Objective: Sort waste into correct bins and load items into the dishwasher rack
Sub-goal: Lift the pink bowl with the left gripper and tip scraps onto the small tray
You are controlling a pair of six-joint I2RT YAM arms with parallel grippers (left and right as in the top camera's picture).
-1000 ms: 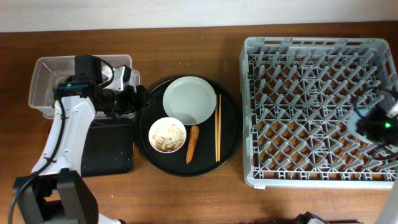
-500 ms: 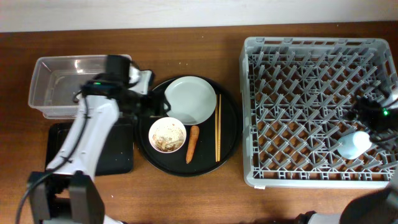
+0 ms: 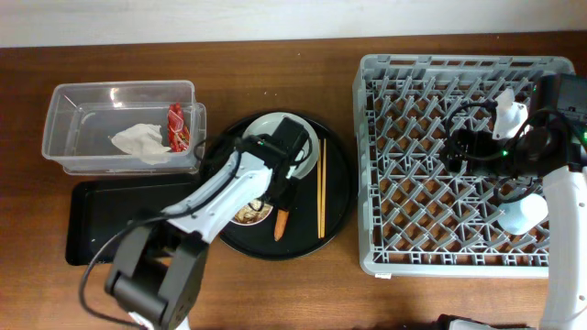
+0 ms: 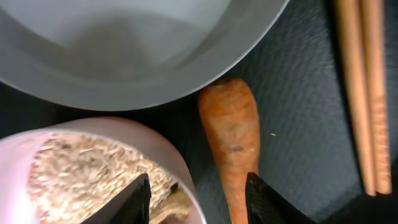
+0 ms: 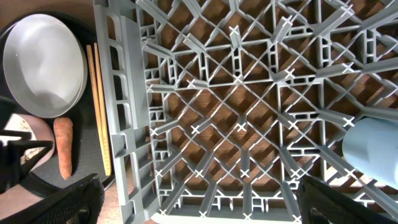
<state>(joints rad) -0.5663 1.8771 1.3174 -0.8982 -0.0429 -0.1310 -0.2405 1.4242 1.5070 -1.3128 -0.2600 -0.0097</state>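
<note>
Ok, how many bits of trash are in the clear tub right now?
2. The crumpled white napkin lies near the middle of the clear tub, and the red wrapper is by its right wall. Anything under the napkin would be hidden.

Nothing readable anywhere in these shots: no labels, brands or numbers. The only candidate is the small red snack wrapper (image 3: 174,126) lying in the clear tub (image 3: 57,128), and it's way too small to tell if anything's printed on it.
</note>
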